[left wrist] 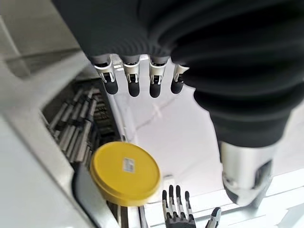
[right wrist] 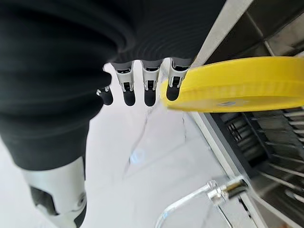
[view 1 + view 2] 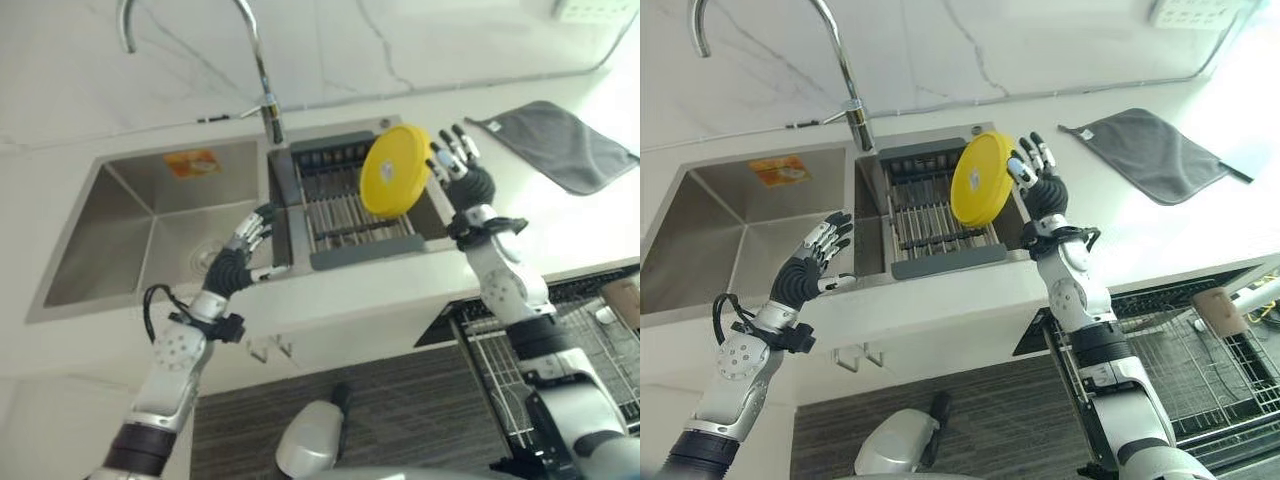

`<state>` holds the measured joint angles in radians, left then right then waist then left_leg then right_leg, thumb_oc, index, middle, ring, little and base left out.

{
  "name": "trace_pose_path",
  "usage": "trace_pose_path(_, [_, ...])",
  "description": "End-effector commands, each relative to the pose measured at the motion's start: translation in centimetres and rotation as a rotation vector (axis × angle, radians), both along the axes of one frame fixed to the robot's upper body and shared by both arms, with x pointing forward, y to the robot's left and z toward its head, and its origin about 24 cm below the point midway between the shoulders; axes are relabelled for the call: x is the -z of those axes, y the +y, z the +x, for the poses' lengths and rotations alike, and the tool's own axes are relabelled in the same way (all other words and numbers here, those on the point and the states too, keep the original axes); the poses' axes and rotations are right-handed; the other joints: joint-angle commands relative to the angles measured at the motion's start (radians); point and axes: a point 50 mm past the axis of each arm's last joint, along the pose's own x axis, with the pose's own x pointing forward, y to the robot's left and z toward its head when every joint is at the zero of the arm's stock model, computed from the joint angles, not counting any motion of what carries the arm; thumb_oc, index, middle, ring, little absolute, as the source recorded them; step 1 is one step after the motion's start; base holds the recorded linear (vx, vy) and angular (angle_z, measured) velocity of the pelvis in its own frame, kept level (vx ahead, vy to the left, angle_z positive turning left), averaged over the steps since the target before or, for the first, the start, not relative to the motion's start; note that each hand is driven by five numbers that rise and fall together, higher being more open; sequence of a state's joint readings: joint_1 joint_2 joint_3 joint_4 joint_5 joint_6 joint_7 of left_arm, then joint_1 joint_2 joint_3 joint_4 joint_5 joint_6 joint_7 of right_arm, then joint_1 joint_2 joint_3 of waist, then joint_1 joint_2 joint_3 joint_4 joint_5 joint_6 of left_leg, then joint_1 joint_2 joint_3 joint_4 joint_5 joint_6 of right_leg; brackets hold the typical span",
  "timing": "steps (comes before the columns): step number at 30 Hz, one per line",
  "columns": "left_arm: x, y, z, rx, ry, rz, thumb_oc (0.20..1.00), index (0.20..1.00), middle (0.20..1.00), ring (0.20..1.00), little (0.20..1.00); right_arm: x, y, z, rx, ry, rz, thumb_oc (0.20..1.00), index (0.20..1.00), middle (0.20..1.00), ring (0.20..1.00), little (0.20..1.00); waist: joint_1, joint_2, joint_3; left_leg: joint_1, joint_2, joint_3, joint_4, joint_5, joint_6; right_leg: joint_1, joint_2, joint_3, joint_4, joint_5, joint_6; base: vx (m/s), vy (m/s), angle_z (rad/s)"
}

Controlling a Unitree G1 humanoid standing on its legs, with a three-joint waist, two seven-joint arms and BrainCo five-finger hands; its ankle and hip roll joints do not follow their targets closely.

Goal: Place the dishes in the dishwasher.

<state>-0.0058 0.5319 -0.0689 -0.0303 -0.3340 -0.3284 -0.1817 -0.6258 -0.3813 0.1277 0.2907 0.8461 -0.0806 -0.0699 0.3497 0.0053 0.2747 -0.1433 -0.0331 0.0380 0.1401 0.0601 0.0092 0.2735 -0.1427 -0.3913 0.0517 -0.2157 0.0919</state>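
A round yellow plate (image 3: 395, 170) stands on edge, tilted, over the dark drying rack (image 3: 345, 215) in the sink's right basin. My right hand (image 3: 465, 180) is just right of the plate, open, its straight fingers (image 2: 145, 90) spread beside the rim (image 2: 237, 90). I cannot tell whether they touch it. My left hand (image 3: 240, 255) hovers open over the sink's front edge near the divider, holding nothing, with its fingers (image 1: 133, 80) straight. The left wrist view shows the plate (image 1: 126, 173) and the right hand (image 1: 176, 209) beyond them.
A tall curved faucet (image 3: 262, 80) rises behind the divider. The steel left basin (image 3: 150, 225) lies to the left. A grey cloth (image 3: 560, 145) lies on the counter at the right. Below the counter at the lower right, the dishwasher's wire rack (image 3: 590, 345) is pulled out.
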Motion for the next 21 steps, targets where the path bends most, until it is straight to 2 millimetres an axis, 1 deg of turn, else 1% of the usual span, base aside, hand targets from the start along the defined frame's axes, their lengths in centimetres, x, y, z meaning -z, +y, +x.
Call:
trace_pose_path(1, [-1.3, -0.3, -0.6, 0.048, -0.077, -0.013, 1.000, 1.000, 1.000, 1.000, 1.000, -4.1, -2.6, -0.7, 0.134, -0.199, 0.056, 1.000, 1.000, 1.000, 1.000, 1.000, 0.017, 0.036, -0.071, 0.037, 0.057, -0.052, -0.157, 0.063, -0.056, -0.045, 0.003, -0.064, 0.083, 0.043, -0.025, 0.00, 0.000, 0.00])
trace_pose_path(4, [-1.3, 0.0, -0.6, 0.049, -0.073, -0.009, 1.000, 1.000, 1.000, 1.000, 1.000, -4.9, -3.9, -0.9, 0.191, -0.224, 0.092, 1.000, 1.000, 1.000, 1.000, 1.000, 0.018, 0.040, -0.067, 0.023, 0.054, -0.055, -0.153, 0.064, -0.055, -0.051, 0.002, -0.063, 0.082, 0.044, -0.024, 0.00, 0.000, 0.00])
trace_pose_path(7, [-1.3, 0.3, -0.8, 0.055, -0.067, -0.006, 1.000, 1.000, 1.000, 1.000, 1.000, -5.0, -4.9, -1.3, 0.226, -0.247, 0.136, 1.000, 1.000, 1.000, 1.000, 1.000, 0.016, 0.047, -0.061, 0.016, 0.052, -0.058, -0.149, 0.067, -0.054, -0.059, -0.001, -0.060, 0.087, 0.045, -0.022, 0.02, -0.014, -0.03])
trace_pose_path(14, [-1.0, 0.5, -1.0, 0.047, -0.060, -0.003, 1.000, 1.000, 1.000, 1.000, 1.000, -5.3, -5.2, -1.6, 0.252, -0.278, 0.164, 1.000, 1.000, 1.000, 1.000, 1.000, 0.014, 0.053, -0.057, 0.019, 0.053, -0.063, -0.147, 0.069, -0.056, -0.064, -0.003, -0.054, 0.090, 0.049, -0.019, 0.02, -0.013, -0.02])
trace_pose_path(16, [-1.0, 0.6, -1.0, 0.047, -0.054, -0.003, 1.000, 1.000, 1.000, 1.000, 1.000, -4.9, -5.0, -1.6, 0.242, -0.244, 0.171, 1.000, 1.000, 1.000, 1.000, 1.000, 0.011, 0.055, -0.057, 0.021, 0.056, -0.063, -0.145, 0.069, -0.058, -0.066, -0.002, -0.053, 0.093, 0.048, -0.021, 0.04, -0.031, -0.04])
trace_pose_path(17, [-0.9, 0.6, -1.1, 0.045, -0.042, -0.004, 1.000, 1.000, 1.000, 1.000, 1.000, -3.7, -4.7, -1.1, 0.198, -0.170, 0.165, 1.000, 1.000, 1.000, 1.000, 1.000, 0.010, 0.058, -0.056, 0.027, 0.061, -0.060, -0.144, 0.069, -0.062, -0.066, -0.001, -0.055, 0.093, 0.049, -0.023, 0.04, -0.019, -0.04])
trace_pose_path(18, [-0.9, 0.6, -1.1, 0.045, -0.041, -0.004, 1.000, 1.000, 1.000, 1.000, 1.000, -3.6, -4.6, -1.1, 0.195, -0.166, 0.164, 1.000, 1.000, 1.000, 1.000, 1.000, 0.010, 0.058, -0.055, 0.028, 0.061, -0.060, -0.144, 0.070, -0.062, -0.066, -0.001, -0.055, 0.093, 0.050, -0.023, 0.06, -0.030, -0.04])
trace_pose_path(20, [-0.6, 0.6, -1.2, 0.049, -0.029, 0.003, 1.000, 1.000, 1.000, 1.000, 1.000, -2.2, -3.9, -0.6, 0.129, -0.092, 0.142, 1.000, 1.000, 1.000, 1.000, 1.000, 0.011, 0.061, -0.050, 0.029, 0.068, -0.060, -0.141, 0.073, -0.067, -0.069, -0.001, -0.059, 0.096, 0.054, -0.025, 0.05, -0.023, -0.05])
trace_pose_path(21, [-0.6, 0.6, -1.2, 0.050, -0.028, 0.004, 1.000, 1.000, 1.000, 1.000, 1.000, -2.1, -3.9, -0.6, 0.126, -0.088, 0.140, 1.000, 1.000, 1.000, 1.000, 1.000, 0.011, 0.061, -0.049, 0.030, 0.068, -0.060, -0.140, 0.073, -0.067, -0.070, 0.000, -0.060, 0.097, 0.054, -0.025, 0.05, -0.018, -0.03])
